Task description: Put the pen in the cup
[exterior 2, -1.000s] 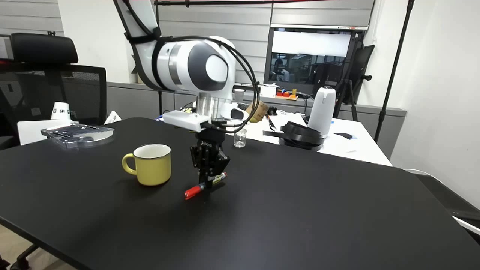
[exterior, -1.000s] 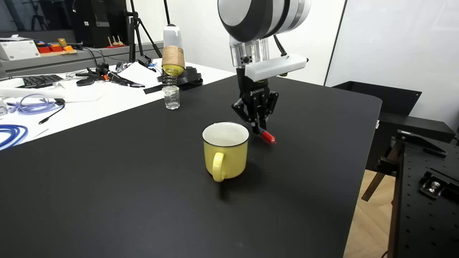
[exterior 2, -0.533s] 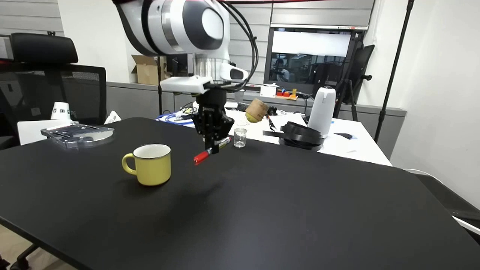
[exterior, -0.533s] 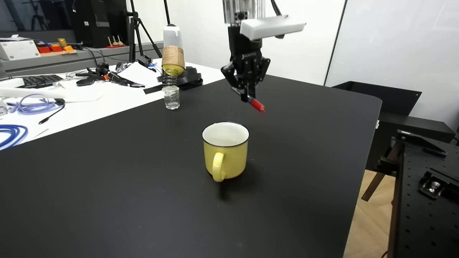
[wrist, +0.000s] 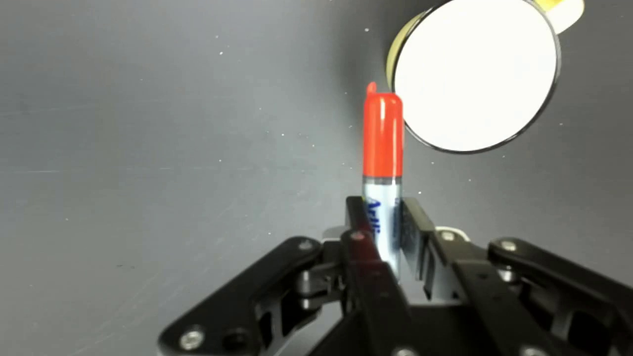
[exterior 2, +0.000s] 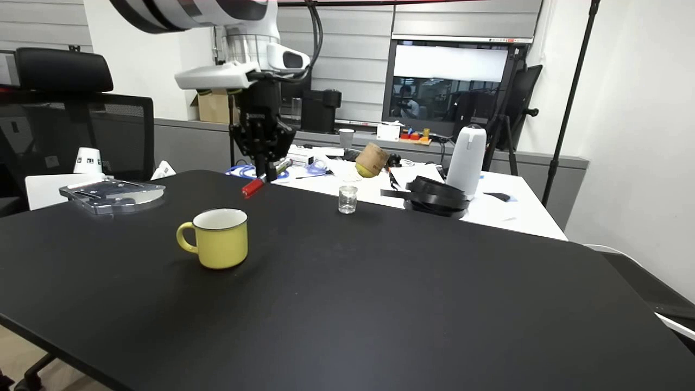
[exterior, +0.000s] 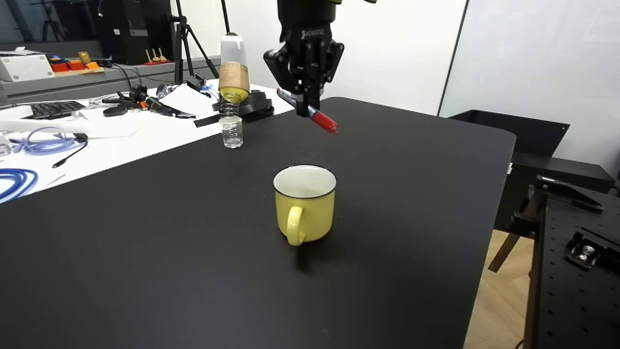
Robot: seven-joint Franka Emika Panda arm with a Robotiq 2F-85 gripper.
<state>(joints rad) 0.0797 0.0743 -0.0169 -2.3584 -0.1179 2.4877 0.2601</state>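
In an exterior view: black-rimmed yellow mug upright on black table, white inside wall showing, bottom hidden. Robotiq gripper at mug's 12 o'clock, jaws narrow, clamped on red-capped marker; marker slanted, cap toward 4. In an exterior view: clear jar between mug's 2 and 3 o'clock; gripper at 1; marker in air, outside mug, cap toward 8. Wrist view: mug at marker's 1–2 o'clock, inside washed-out white; fingertips against both barrel sides; cap toward 12.
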